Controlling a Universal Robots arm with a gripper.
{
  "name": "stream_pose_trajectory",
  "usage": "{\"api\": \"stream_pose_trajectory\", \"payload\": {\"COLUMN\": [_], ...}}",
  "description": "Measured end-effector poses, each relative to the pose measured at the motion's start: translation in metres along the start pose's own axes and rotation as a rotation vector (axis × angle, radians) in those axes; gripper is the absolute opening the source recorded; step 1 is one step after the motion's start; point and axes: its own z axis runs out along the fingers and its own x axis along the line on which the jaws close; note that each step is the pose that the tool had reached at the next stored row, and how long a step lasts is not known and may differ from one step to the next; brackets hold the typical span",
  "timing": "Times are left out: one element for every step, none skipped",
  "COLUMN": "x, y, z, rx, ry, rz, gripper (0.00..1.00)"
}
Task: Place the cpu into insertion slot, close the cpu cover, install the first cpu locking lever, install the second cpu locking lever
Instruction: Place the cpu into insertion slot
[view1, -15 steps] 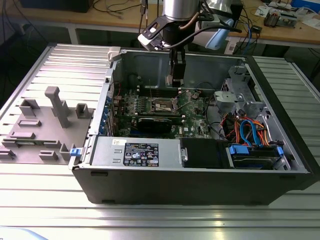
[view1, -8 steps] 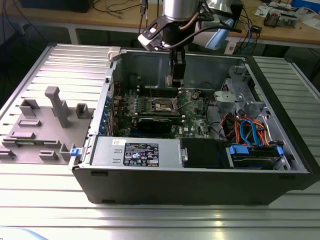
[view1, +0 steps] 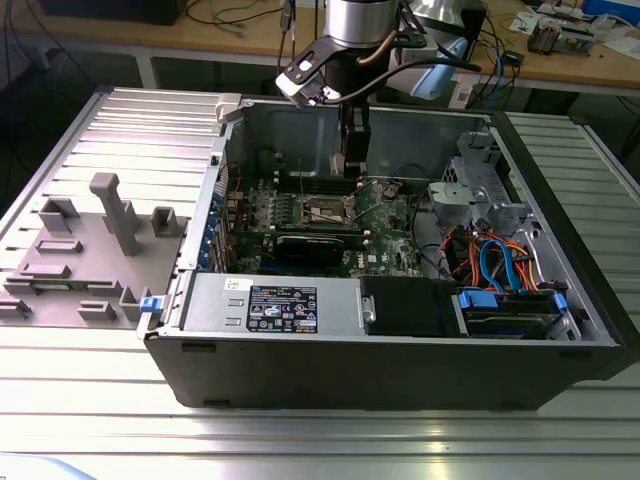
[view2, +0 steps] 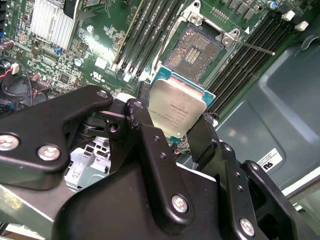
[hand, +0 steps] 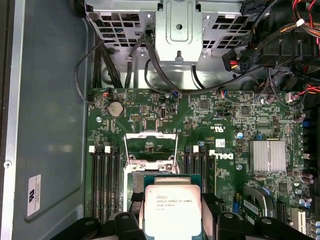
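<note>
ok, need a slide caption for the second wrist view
Pincer gripping the cpu by two edges, not yet seated in the empty insertion slot on the green motherboard.

Bright, even light; mild glare on cpu (view2: 176, 111).

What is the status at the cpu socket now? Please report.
End effector shut on cpu, above motherboard. Insertion slot open, empty. Cpu cover raised. No obstruction seen.
</note>
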Motion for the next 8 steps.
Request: {"api": "stream_pose_trajectory", "payload": {"x": [0.0000,0.0000,0.0000,0.0000,0.0001,0.0001,0.0001,0.0001], "y": [-0.0001,-0.0001,-0.0001,-0.0001,-0.0002,-0.0005,-0.0006,-0.0006], "z": [0.0017,0.0018,0.0018,0.0019,0.0021,0.0027,0.0029,0.0029], "rx": [0.0000,0.0000,0.0000,0.0000,-0.0001,0.0000,0.0000,-0.0001], "ry": [0.0000,0.0000,0.0000,0.0000,0.0000,0.0000,-0.0001,-0.0001], "rz": [0.000,0.000,0.000,0.000,0.000,0.000,0.000,0.000], "gripper": [0.54,0.54,0.54,0.54,0.54,0.54,0.54,0.54]}}
